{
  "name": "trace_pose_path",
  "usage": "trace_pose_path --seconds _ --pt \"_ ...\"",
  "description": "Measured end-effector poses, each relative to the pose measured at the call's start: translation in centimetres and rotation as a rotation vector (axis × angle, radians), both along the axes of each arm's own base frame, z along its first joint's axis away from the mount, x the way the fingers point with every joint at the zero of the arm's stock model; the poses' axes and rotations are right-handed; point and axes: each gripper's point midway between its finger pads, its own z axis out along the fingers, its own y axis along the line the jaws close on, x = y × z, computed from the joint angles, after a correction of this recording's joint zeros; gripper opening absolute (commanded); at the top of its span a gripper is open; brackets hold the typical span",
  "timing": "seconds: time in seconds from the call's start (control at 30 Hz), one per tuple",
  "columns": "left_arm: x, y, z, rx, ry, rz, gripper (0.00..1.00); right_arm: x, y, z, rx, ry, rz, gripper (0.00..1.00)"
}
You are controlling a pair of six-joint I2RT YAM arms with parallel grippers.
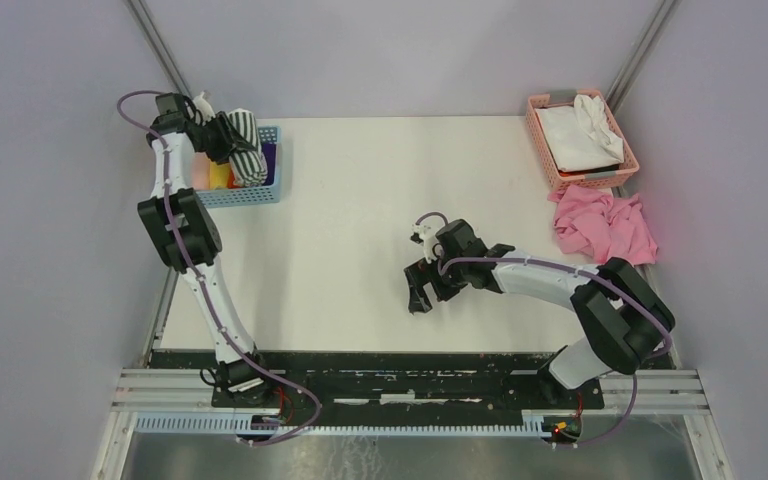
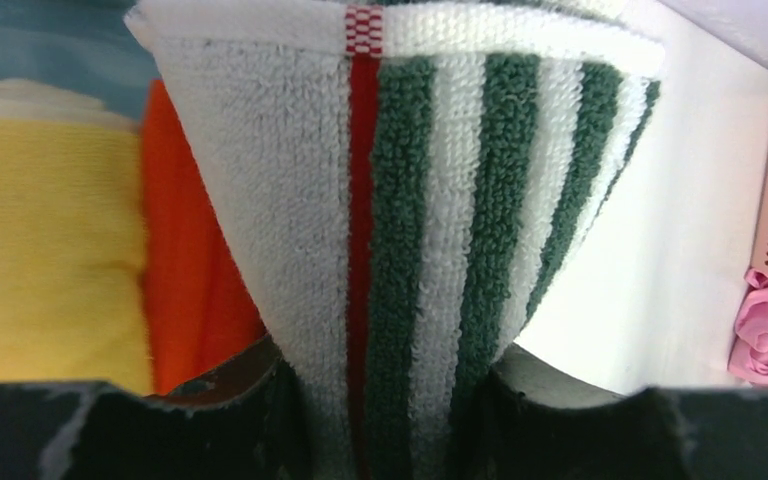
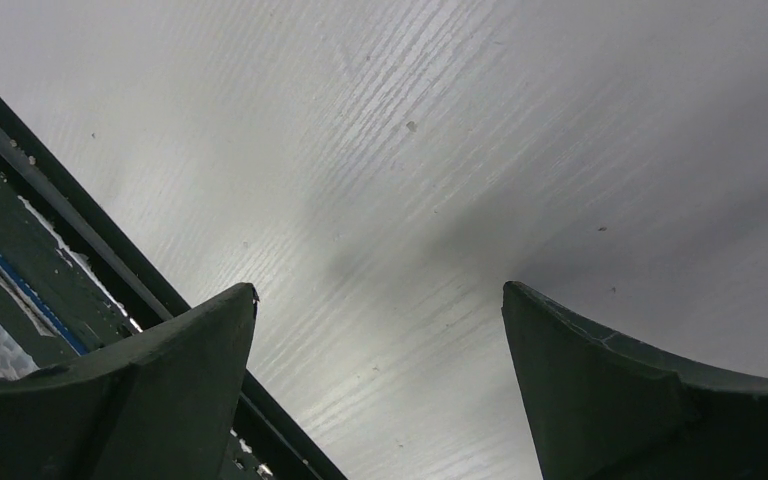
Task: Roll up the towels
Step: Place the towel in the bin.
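Green-and-white striped terry, the towel [image 1: 248, 146] sits pinched between the left gripper's [image 1: 222, 138] fingers [image 2: 210, 420], bunched just above the blue basket [image 1: 260, 195] at upper left. Mid-frame, the right gripper [image 1: 422, 290] hangs over the table [image 1: 360, 180], jaws spread wide.

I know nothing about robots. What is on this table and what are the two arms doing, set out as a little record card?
left gripper: shut on the striped towel, holding it over the blue basket
right gripper: open, empty, above the bare table
blue basket: far left corner; yellow cloth and orange cloth inside
pink basket: far right corner, white cloth inside
pink cloth: crumpled on the table beside the pink basket
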Motion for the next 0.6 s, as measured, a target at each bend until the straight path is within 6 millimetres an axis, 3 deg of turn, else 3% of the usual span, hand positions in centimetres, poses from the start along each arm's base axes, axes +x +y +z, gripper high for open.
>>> trace_pose_path --seconds 0.2,0.43,0.6 --pt "0.0 3.2 -4.3 -0.012 0.076 0.036 0.31 0.2 -0.2 -0.3 -0.019 0.0 -0.008 1.0" --pt "0.3 4.0 -4.6 0.028 0.094 0.049 0.35 0.6 0.0 -0.3 -0.02 -0.001 -0.011 1.0" --pt "0.8 4.0 -5.7 0.092 0.121 0.063 0.5 0.8 0.1 -0.3 -0.021 0.0 -0.013 1.0"
